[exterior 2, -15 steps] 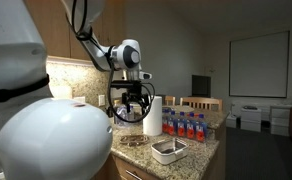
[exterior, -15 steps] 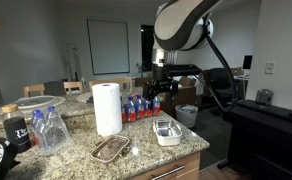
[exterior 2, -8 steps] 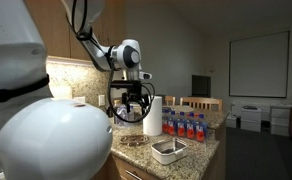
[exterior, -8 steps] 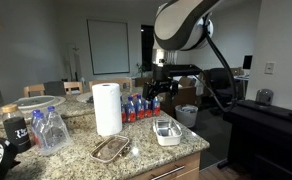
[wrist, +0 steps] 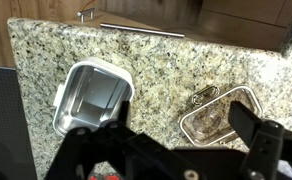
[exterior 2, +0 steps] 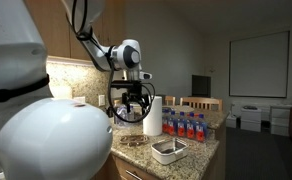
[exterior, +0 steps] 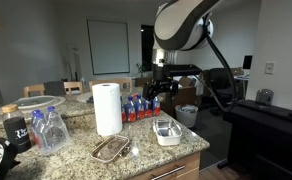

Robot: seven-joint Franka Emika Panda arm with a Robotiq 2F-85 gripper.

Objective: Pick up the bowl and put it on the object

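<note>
Bowl [exterior: 167, 131] lies apart from and below the wide-open end effector [exterior: 157, 98].

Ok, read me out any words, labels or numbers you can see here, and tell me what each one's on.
No text here is legible.
White lettering on the black cup: too blurred to read.
Red and blue labels on the row of bottles: too small to read.
The bowl and the tray: no print shows in the wrist view.
</note>
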